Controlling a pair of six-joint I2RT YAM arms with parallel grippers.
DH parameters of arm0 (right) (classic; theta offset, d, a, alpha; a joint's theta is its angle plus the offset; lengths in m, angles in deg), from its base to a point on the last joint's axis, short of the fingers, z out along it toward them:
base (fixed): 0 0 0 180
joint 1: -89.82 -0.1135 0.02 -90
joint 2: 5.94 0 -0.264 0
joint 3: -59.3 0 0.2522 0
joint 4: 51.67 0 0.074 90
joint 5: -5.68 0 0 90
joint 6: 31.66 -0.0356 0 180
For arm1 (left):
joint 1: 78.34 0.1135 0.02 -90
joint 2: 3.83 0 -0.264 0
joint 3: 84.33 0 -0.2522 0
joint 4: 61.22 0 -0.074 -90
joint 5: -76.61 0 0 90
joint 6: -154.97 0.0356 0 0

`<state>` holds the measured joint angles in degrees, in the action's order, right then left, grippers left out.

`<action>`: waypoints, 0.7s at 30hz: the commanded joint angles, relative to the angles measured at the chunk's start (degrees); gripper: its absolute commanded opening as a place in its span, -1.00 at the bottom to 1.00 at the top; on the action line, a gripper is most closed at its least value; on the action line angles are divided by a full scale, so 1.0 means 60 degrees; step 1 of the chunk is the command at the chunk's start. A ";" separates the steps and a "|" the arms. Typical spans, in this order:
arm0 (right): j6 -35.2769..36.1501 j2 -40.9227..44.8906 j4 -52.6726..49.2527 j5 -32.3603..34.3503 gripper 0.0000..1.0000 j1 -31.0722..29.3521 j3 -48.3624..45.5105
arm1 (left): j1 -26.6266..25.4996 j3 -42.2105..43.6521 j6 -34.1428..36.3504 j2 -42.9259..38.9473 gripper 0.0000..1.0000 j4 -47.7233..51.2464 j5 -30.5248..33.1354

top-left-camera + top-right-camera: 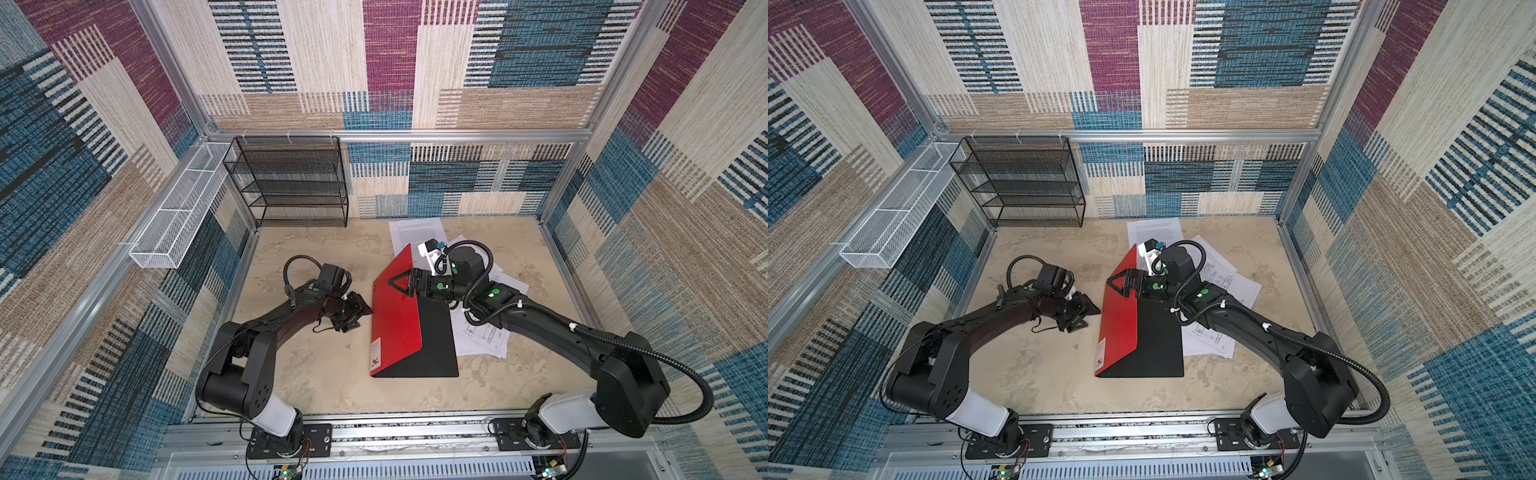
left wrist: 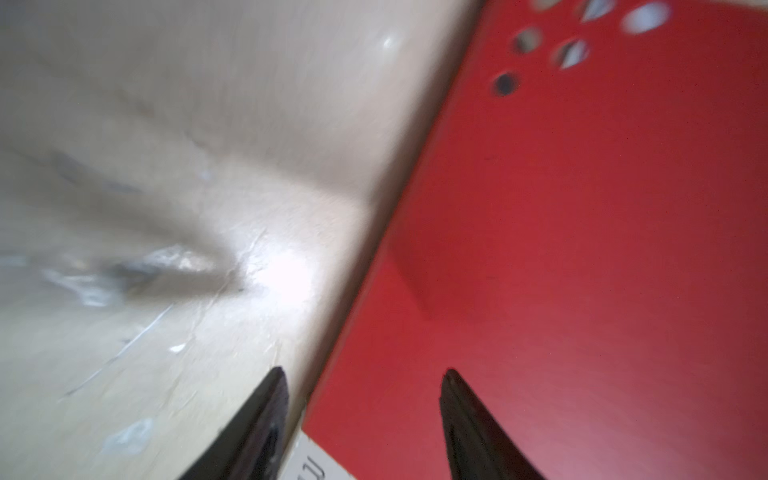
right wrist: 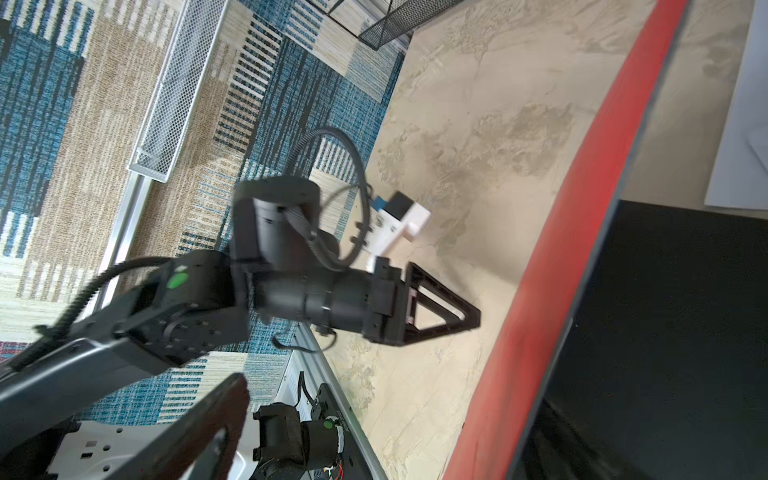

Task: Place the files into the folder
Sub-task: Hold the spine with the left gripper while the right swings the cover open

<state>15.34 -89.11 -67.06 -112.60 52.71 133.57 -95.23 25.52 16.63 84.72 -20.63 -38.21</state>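
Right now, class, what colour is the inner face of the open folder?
Black; the folder is red outside. Clearest in a top view.

The left gripper sits low, pointing inward, fingers parted; the right gripper hangs higher, facing it, fingers spread wide.

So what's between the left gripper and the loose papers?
The folder, propped half open, with the right gripper at its edge; both top views show it.

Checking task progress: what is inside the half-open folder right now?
Only bare black lining shows inside the folder; the files lie outside, beside it. The strip beneath its raised red cover is hidden.
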 commanded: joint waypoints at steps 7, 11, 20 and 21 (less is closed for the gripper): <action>0.0283 -0.1517 -0.0790 0.0325 0.99 -0.0811 0.2498 | 0.1884 -0.2805 0.2258 -0.1555 0.43 0.4960 0.1431; 0.0127 -0.2787 -0.0536 0.0136 0.99 -0.1328 0.3662 | 0.2511 -0.4793 0.3046 -0.1930 0.85 0.6468 0.2279; 0.0287 -0.6532 -0.0632 -0.0233 0.99 -0.2472 0.7394 | 0.4172 -0.7487 0.3614 -0.2242 0.99 0.7335 0.1115; 0.0374 -0.6603 -0.0767 -0.0225 0.99 -0.2474 0.7626 | 0.4191 -0.7446 0.3546 -0.2208 0.99 0.7293 0.0832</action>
<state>16.43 -127.30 -71.67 -113.34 37.81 175.82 -70.83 -18.52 35.69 71.15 20.09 -29.01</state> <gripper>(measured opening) 0.995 0.997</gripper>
